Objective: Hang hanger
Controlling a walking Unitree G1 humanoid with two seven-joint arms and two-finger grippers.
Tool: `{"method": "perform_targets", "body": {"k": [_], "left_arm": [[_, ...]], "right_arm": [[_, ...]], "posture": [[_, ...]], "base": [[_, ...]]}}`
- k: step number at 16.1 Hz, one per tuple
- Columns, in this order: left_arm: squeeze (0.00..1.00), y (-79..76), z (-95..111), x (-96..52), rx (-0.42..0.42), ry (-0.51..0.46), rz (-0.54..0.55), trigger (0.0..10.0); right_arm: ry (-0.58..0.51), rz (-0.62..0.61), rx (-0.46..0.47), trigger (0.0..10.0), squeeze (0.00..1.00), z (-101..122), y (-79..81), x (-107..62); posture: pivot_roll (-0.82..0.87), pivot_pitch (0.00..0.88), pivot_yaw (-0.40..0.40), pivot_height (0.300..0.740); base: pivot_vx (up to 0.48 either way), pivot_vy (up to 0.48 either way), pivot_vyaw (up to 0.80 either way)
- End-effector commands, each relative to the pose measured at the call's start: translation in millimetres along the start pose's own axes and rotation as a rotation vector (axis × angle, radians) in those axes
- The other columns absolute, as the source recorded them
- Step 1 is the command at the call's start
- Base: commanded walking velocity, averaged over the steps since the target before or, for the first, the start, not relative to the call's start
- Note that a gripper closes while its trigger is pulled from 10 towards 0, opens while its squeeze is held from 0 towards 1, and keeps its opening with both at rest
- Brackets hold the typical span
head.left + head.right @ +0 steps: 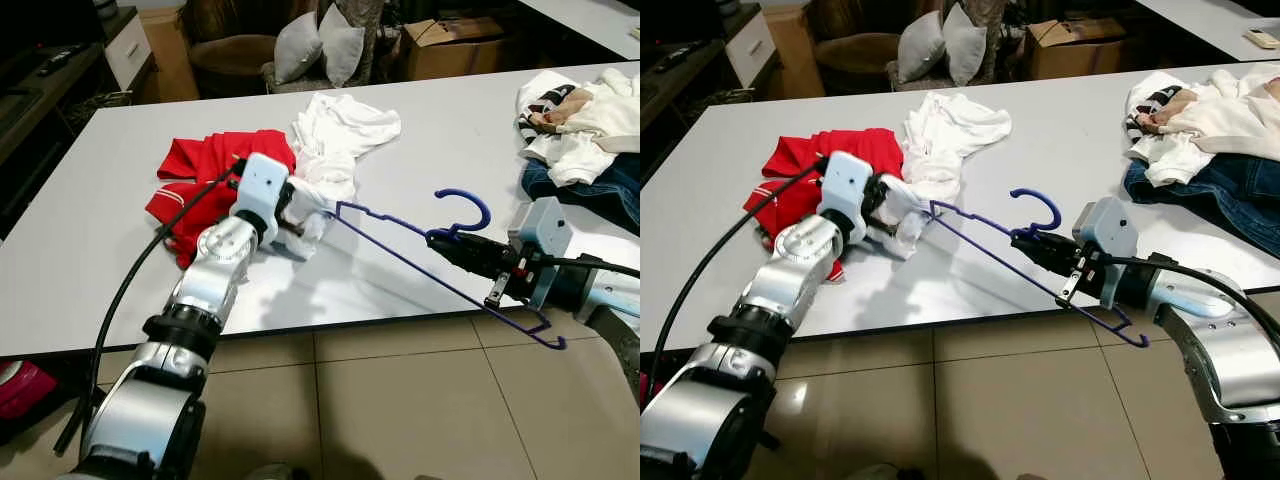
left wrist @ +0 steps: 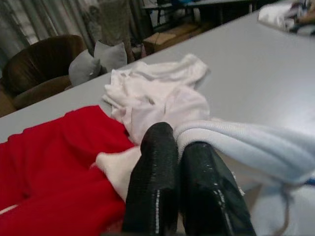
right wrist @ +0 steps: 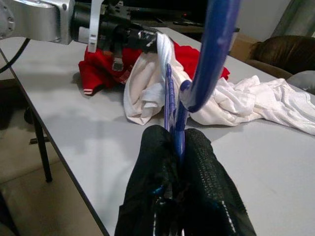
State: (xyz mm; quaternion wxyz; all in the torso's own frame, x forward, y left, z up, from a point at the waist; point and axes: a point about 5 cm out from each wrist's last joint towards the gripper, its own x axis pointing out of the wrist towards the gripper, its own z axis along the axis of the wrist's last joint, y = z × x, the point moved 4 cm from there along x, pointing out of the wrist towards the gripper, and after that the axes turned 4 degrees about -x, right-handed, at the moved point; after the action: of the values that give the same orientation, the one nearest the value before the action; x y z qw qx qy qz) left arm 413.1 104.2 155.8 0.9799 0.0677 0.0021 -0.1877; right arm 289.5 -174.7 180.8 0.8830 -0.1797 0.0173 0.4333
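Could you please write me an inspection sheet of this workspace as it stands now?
Surface: white table, robot at its near edge.
Job's things: blue hanger, one end at the white garment.
Clutter: red garment; clothes pile at far right.
Grippers: left gripper shut on the white garment's edge; right gripper shut on the hanger below its hook.
Cables: black cable along the left arm.
Surroundings: armchair with grey cushions, cardboard box, tiled floor.
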Motion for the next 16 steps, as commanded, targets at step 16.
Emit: {"method": "perform_targets", "body": {"k": [16], "left_arm": [[0.0,-2.1,-37.7,-1.0,0.202,0.19,-0.138,0.0]], "right_arm": [[-0.168,0.019,0.164,10.0,0.0,26.4,0.9,-24.9]], "posture": [[-0.16,0.0,0.121,0.74]], "base": [[0.0,0.0,0.0]]}}
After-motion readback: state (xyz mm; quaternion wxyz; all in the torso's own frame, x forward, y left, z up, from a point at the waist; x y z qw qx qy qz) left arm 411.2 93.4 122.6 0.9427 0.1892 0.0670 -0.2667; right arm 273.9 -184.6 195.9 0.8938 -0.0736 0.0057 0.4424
